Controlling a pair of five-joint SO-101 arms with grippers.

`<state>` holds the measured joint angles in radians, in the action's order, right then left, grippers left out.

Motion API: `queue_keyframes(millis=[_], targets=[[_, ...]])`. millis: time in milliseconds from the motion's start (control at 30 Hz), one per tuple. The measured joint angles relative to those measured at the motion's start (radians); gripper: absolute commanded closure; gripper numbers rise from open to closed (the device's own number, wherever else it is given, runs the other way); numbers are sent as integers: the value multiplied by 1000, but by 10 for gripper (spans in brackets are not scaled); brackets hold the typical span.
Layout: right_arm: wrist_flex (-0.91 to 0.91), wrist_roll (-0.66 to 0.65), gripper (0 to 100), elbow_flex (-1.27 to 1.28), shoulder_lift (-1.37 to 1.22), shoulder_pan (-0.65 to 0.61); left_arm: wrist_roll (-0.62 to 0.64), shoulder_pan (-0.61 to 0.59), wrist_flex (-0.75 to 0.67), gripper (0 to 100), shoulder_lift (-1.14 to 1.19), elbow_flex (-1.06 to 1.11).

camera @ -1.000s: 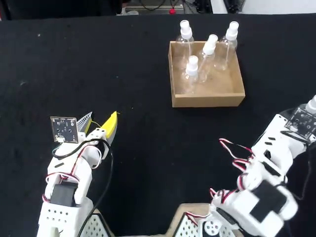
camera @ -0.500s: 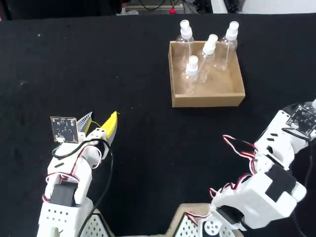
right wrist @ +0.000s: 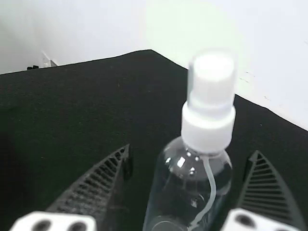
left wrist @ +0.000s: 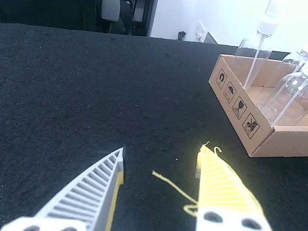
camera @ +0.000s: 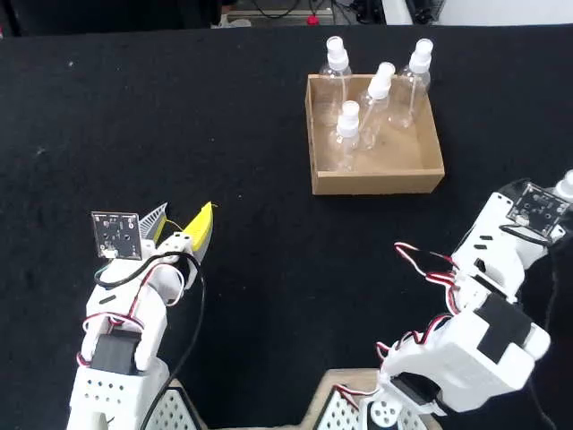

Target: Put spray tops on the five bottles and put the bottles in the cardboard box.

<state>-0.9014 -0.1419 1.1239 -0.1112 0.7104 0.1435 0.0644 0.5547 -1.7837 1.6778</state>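
**Black desk: four bottles boxed, fifth inside the right pincer**

Black cloth-covered desk (camera: 179, 116), white wall behind it in the wrist views. Brown open-topped cardboard box (camera: 376, 184) sits toward the far right of the desk. Four clear plastic bottles with white spray tops (camera: 347, 125) stand upright in it: three along the far wall, one nearer the middle and close to the left wall. Left wrist view shows the same box (left wrist: 240, 108) from its side, with printed handling symbols on that wall.

Fifth clear plastic bottle (right wrist: 192, 183) stands upright at the right edge of the desk, well apart from the box, with its white spray top (right wrist: 210, 96) already on. That top shows at the frame edge in the high view (camera: 566, 185). Right pincer (right wrist: 191, 153) is spread wide, one black ribbed finger (right wrist: 96, 187) on each side of the bottle and a visible gap on both sides.

Left pincer (camera: 185, 213) hangs over bare cloth at the near left, far from the box. It is partly open and holds nothing, with a yellow finger (left wrist: 221, 187) and a grey-white one (left wrist: 91, 192). Loose yellow thread (left wrist: 171, 185) trails beside the yellow finger.
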Motion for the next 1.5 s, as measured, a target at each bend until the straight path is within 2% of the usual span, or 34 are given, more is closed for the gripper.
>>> queue_keyframes(millis=[667,867,1167,1333,1500], targets=[[0,0,656,0,0,0,0,0,0,762,0,0],[0,3,747,0,0,2,0,0,0,762,0,0],[0,6,752,0,0,14,0,0,0,762,0,0],[0,6,827,0,0,18,0,0,0,762,0,0],[0,9,835,0,0,28,0,0,0,762,0,0]])
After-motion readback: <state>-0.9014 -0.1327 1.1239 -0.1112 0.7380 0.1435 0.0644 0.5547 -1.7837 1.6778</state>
